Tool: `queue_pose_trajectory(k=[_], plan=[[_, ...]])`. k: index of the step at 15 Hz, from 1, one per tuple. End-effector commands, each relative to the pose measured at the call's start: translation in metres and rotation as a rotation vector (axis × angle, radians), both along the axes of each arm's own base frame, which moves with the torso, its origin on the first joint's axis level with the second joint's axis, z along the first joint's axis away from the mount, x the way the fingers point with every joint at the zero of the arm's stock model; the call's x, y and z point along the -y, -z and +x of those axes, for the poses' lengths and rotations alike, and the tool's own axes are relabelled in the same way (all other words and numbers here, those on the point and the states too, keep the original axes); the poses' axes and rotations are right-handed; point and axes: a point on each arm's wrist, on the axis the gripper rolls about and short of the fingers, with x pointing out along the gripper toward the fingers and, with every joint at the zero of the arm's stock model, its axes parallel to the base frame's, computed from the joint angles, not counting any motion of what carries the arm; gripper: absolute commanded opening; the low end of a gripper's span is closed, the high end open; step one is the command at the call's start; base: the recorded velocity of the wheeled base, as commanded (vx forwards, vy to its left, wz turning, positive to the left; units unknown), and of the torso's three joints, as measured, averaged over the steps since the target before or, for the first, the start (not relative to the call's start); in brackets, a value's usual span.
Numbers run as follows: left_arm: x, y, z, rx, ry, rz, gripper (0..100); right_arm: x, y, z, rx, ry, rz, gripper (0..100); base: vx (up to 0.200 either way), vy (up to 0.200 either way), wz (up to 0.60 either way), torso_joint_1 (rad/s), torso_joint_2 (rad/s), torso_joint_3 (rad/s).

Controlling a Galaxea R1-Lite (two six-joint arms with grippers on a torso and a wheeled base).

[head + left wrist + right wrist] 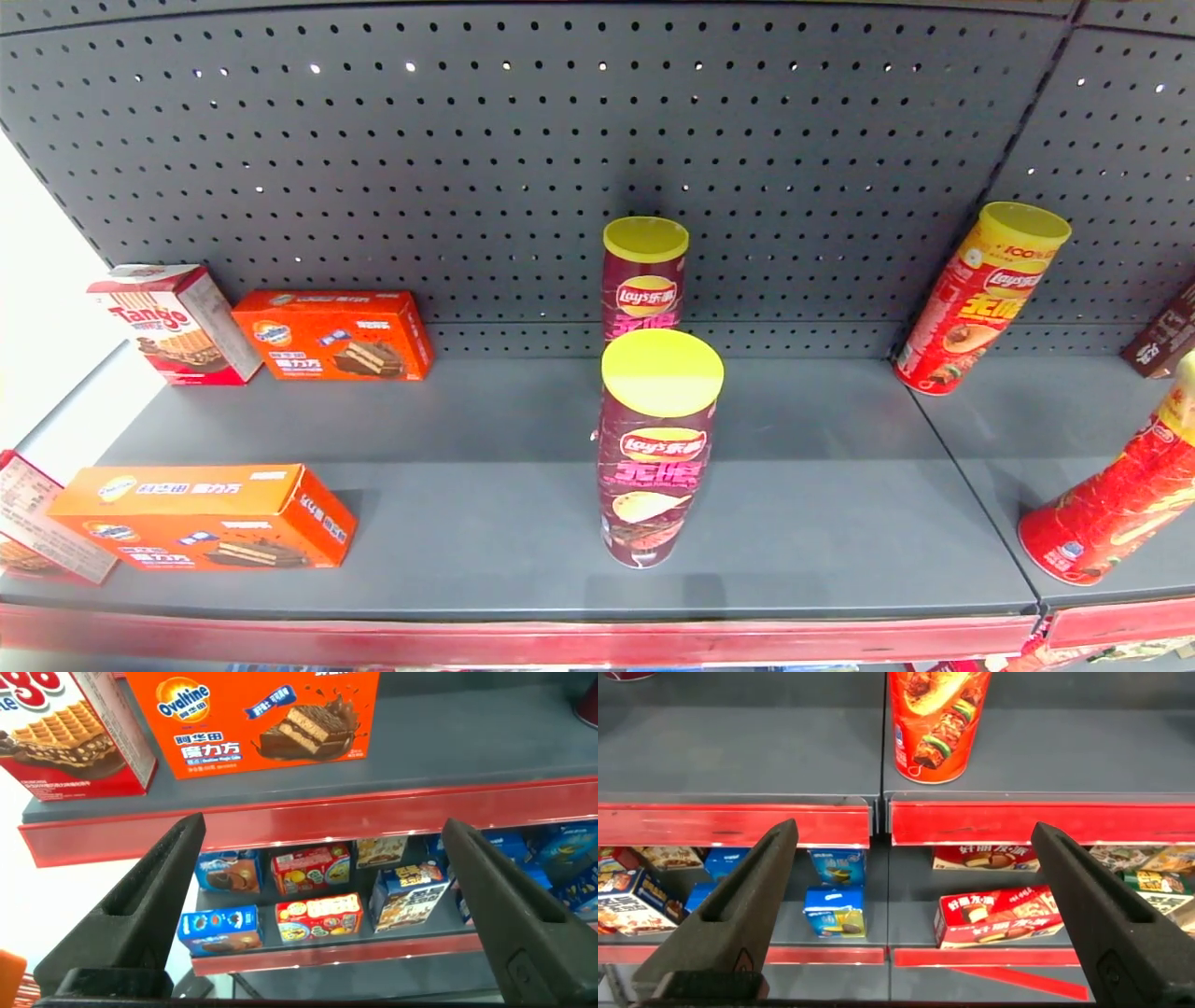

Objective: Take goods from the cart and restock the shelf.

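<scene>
Two maroon chip cans with yellow lids stand upright mid-shelf, one in front (pixel 656 448) and one behind it (pixel 642 278) by the pegboard. Two red chip cans stand on the right, one at the back (pixel 980 299) and one at the front (pixel 1116 499) (pixel 936 723). Orange wafer boxes sit at the back left (pixel 334 334) and front left (pixel 210 518) (pixel 254 719), with a red-and-white waffle box (pixel 177 322) behind and another (pixel 70 733) at the front edge. My left gripper (pixel 322 905) is open and empty below the shelf's front edge. My right gripper (pixel 920 905) is open and empty below the red can.
The grey shelf (pixel 822 504) has a red front lip (pixel 523 639) (pixel 738 821) and a perforated back panel (pixel 523 140). A seam (pixel 971 485) splits it from the section to the right. Lower shelves hold small cookie and snack boxes (pixel 318 917) (pixel 999 917). A brown box (pixel 1165 336) sits at the far right.
</scene>
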Motion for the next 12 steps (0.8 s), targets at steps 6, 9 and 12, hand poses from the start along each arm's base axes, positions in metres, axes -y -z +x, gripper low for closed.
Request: queue_pose_trajectory(k=[6,9,12], plan=[[0.0,0.0,0.0002,-0.002,0.0,0.0,100,0.0,0.0,0.0001,-0.001,-0.001,-0.002,100,0.0,0.0,0.0,0.0,0.0,0.0],[0.0001,0.0,0.0002,-0.002,-0.003,0.001,100,0.0,0.0,0.0001,-0.001,-0.001,-0.001,100,0.0,0.0,0.0,0.0,0.0,0.0],[0.0001,0.0,0.0002,-0.002,-0.005,0.0,100,0.0,0.0,0.0001,-0.001,-0.001,-0.001,100,0.0,0.0,0.0,0.0,0.0,0.0]])
